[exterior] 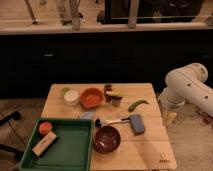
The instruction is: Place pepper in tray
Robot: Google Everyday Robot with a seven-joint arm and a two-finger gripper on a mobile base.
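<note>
The pepper (138, 104) is a long green chilli lying on the wooden table (150, 150), right of centre near the far edge. The green tray (70, 150) sits at the table's front left corner and holds an orange ball (45, 128) and a tan block (45, 143). My white arm (187, 85) reaches in from the right. My gripper (170, 118) hangs at the table's right edge, to the right of the pepper and a little nearer, apart from it and holding nothing that shows.
An orange bowl (91, 97), a white cup (71, 96) and small dark items (114, 97) stand at the back. A blue sponge (136, 123), a brush (107, 121) and a maroon bowl (107, 138) lie between pepper and tray. A dark counter wall runs behind.
</note>
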